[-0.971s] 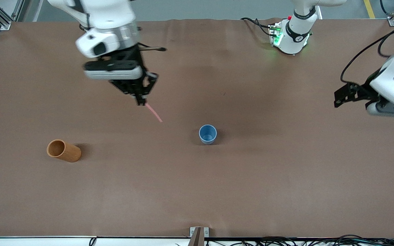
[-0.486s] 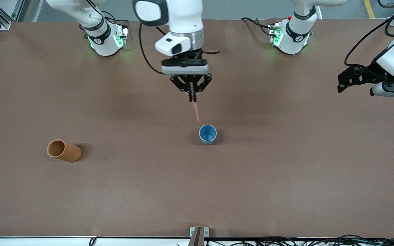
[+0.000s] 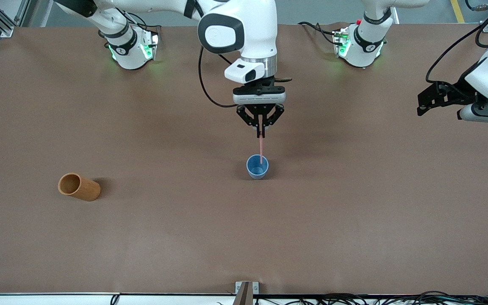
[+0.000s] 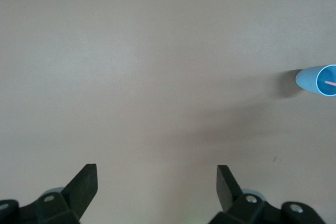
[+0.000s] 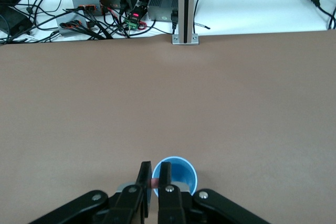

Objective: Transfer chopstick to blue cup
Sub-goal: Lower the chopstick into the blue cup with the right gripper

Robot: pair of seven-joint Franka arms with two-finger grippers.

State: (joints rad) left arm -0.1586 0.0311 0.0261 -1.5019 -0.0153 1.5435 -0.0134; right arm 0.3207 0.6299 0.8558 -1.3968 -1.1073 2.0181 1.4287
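The small light-blue cup point(image 3: 257, 166) stands upright mid-table. Directly over it, my right gripper point(image 3: 261, 134) is shut on the upper end of the pink chopstick point(image 3: 261, 149), which hangs almost straight down with its lower tip at the cup's mouth. In the right wrist view the chopstick point(image 5: 156, 183) shows as a pink sliver pinched between the fingers, with the blue cup point(image 5: 178, 172) just under them. My left gripper point(image 3: 428, 100) waits open above the left arm's end of the table, with nothing between its fingers. Its wrist view catches the blue cup point(image 4: 316, 80) with the chopstick's pink tip inside its rim.
An orange-brown cylindrical cup point(image 3: 79, 187) stands upright toward the right arm's end of the table. A metal bracket point(image 3: 246, 288) sits at the table edge nearest the front camera. Cables and electronics point(image 5: 115, 3) lie off that edge.
My right arm has swept from the right arm's end toward mid-table, carrying the chopstick. The chopstick went from slanted to near vertical, its tip now at the blue cup's mouth. The left arm shifted slightly.
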